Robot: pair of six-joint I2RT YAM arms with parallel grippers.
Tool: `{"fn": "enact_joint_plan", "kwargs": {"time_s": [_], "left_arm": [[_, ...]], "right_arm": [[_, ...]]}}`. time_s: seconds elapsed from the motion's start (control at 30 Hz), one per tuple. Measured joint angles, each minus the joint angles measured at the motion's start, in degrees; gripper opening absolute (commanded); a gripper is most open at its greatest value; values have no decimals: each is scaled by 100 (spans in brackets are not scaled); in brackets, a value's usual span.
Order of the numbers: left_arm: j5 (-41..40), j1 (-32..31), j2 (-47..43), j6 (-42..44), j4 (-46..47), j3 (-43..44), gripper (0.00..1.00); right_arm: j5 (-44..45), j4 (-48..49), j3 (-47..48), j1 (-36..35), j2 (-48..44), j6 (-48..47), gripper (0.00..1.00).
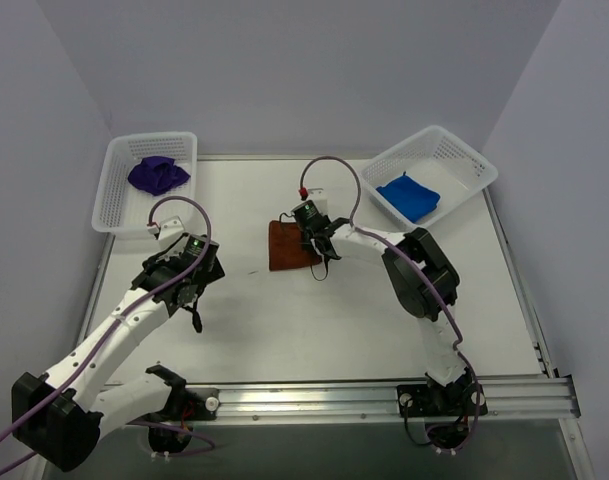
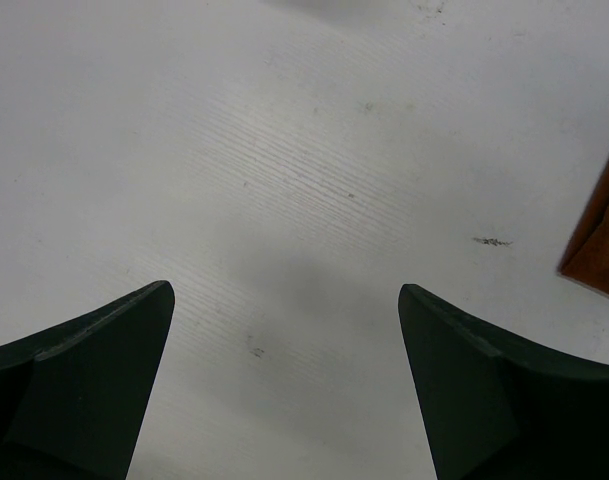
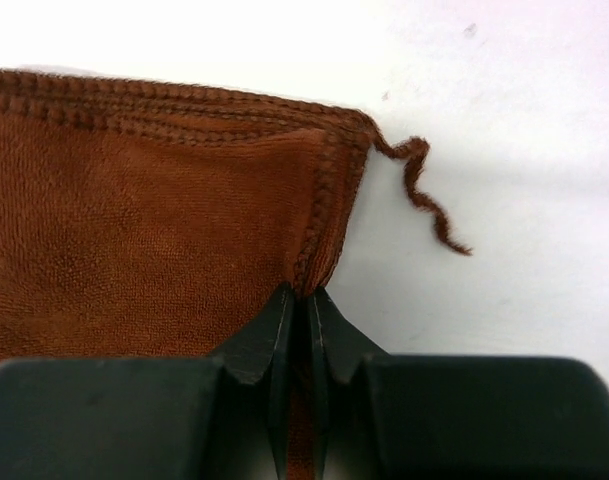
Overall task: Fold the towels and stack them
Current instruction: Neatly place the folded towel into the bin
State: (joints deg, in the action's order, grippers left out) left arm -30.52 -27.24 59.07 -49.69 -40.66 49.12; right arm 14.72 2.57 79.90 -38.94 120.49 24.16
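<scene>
On the table (image 1: 284,330), the brown towel (image 1: 287,247) lies flat at mid-table. The right gripper (image 3: 304,300) is clamped on its right hem, so the pick-up of the folded towel for stacking seems to be starting. The next move would be lifting the whole towel up off the table. The left gripper (image 2: 284,288) hangs with jaws wide apart over bare table left of the towel.

Count:
- One table.
- Two baskets: far left (image 1: 119,175) and far right (image 1: 464,160).
- Two grippers.
- Three towels: brown, purple (image 1: 158,175) in the left basket, and blue (image 1: 408,196) in the right.
- One loose thread (image 3: 429,195).
</scene>
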Motion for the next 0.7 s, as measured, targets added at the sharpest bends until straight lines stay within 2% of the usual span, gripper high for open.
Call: {"fn": "enact_joint_plan", "kwargs": {"time_s": [0.17, 0.4, 0.7], "left_arm": [[-61, 17, -87, 2, -9, 2, 94], [-114, 179, 140, 116, 26, 197, 94], [-122, 389, 481, 269, 168, 457, 94]], "right_arm": [[807, 188, -367, -92, -205, -1414, 0], [1633, 721, -1106, -157, -1075, -3748, 0], [1891, 1305, -1180, 50, -1482, -5574, 0]]}}
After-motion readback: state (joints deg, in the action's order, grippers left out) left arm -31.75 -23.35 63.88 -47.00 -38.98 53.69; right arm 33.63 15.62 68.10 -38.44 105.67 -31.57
